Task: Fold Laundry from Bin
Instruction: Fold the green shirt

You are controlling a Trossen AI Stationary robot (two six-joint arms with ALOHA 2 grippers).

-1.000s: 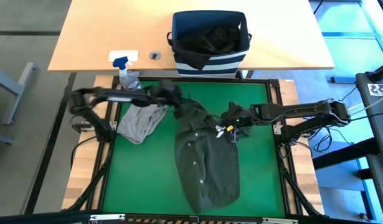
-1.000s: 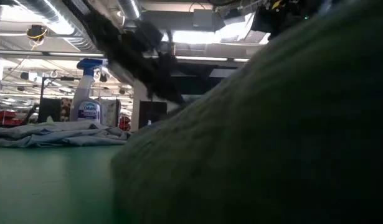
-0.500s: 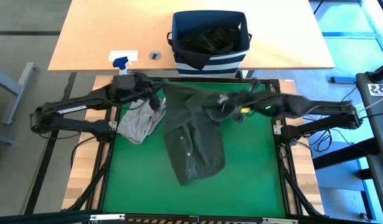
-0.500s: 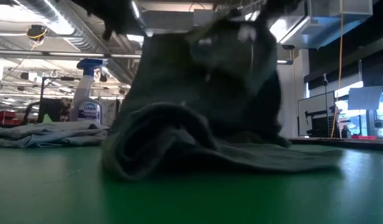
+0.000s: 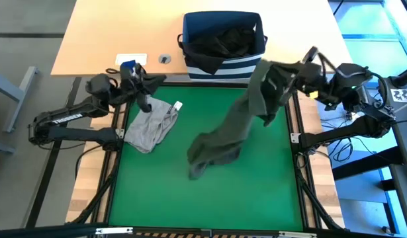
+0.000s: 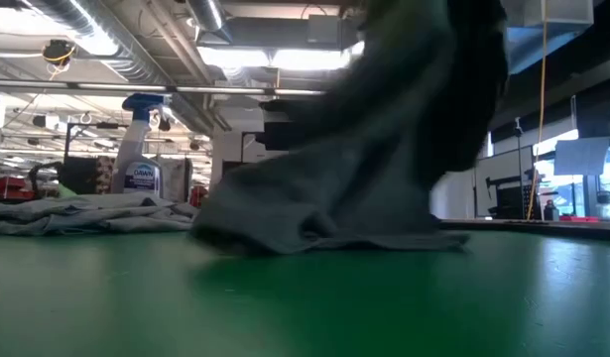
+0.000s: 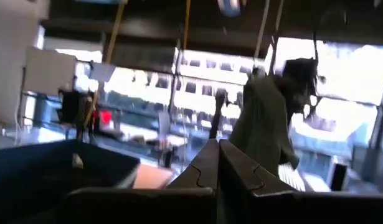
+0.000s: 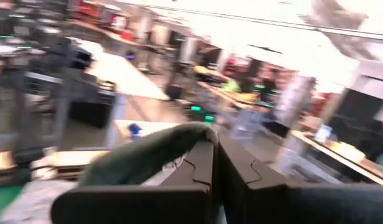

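My right gripper [image 5: 292, 78] is raised over the mat's far right corner, shut on the dark olive garment [image 5: 237, 125]. The garment hangs slanting from it, and its lower end [image 5: 210, 157] lies bunched on the green mat [image 5: 269, 192]. My left gripper [image 5: 147, 98] is raised at the mat's far left, shut, with nothing between its fingers [image 7: 217, 163]. Below it a light grey garment [image 5: 150, 127] lies flat on the mat. The bin [image 5: 223, 41] stands on the wooden table beyond the mat, with black cloth [image 5: 224, 38] inside. My right gripper pinches the olive garment's upper part [image 8: 179, 140] between its two fingers, which point roughly level toward the table's left. Cloth drapes over one finger [image 8: 200, 163]; I cannot tell one layer from several. The garment hangs below and to the left, its lower end on the mat.
A clear spray bottle with a blue nozzle [image 5: 129, 68] stands at the mat's far left corner, close to my left gripper. A white card [image 5: 132, 59] and a small round fitting [image 5: 165, 59] lie on the wooden table. The mat's near half is bare.
My right gripper has risen and gone toward the table's right far corner, pulling the olive garment's upper part up. The garment, then held up at its top and reaching toward the mat's near side, now hangs with its lower end dragged toward the mat's middle. My left gripper has risen and drawn back left, away from that garment.
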